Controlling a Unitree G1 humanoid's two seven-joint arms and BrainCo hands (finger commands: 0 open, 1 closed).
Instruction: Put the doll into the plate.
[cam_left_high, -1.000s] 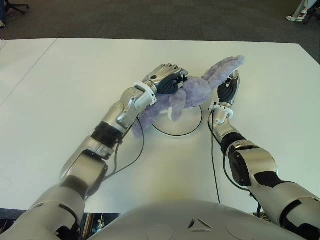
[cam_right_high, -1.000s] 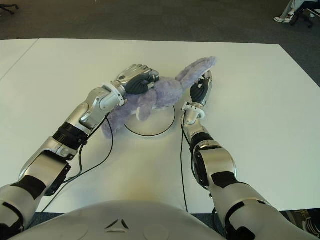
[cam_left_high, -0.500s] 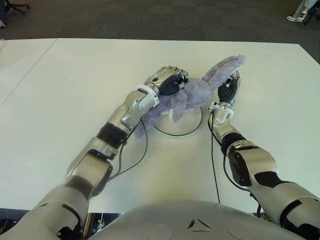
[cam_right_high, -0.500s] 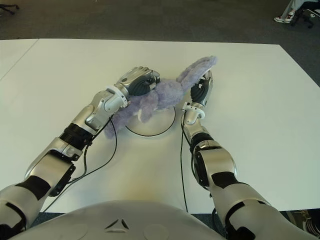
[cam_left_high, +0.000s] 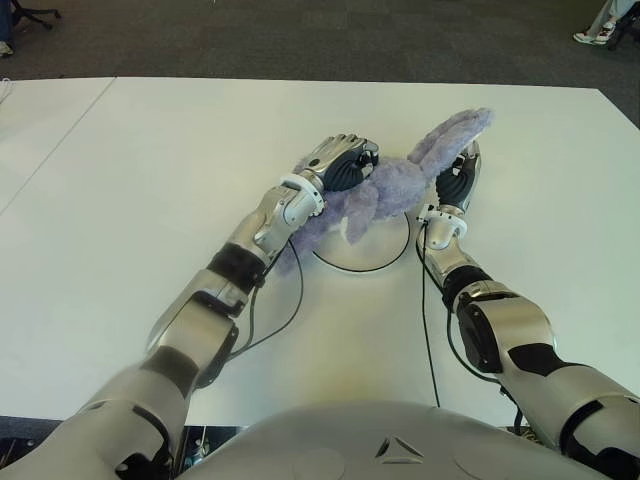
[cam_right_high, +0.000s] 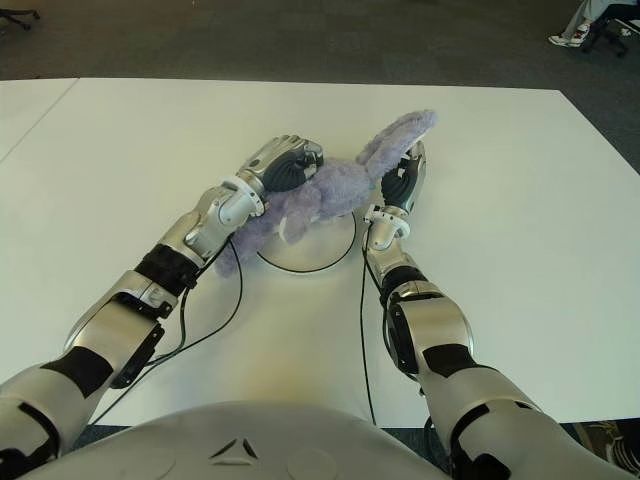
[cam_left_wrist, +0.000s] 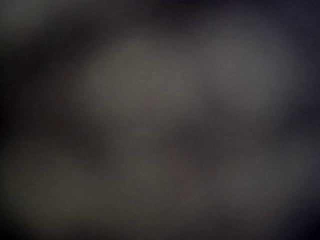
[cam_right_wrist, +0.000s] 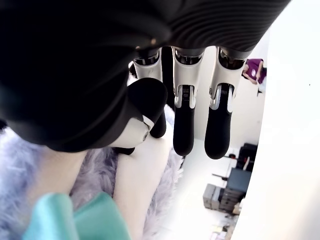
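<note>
A purple plush doll with long ears lies across the far rim of the flat white plate in the middle of the table. My left hand is curled over the doll's body from its left side and grips it. My right hand shows just right of the plate, beside the doll's raised ear. Its thumb and nearest fingers are closed on the doll's ear, with the doll's fur and something teal right beside the palm. The left wrist view is dark and shows nothing.
The white table stretches wide on both sides. A second white table adjoins it at the left. Black cables trail from both wrists across the near part. A person's shoes show on the dark floor, far right.
My left hand has carried the doll to the right, and the plate has slid right along with it. The right hand has stayed in place.
</note>
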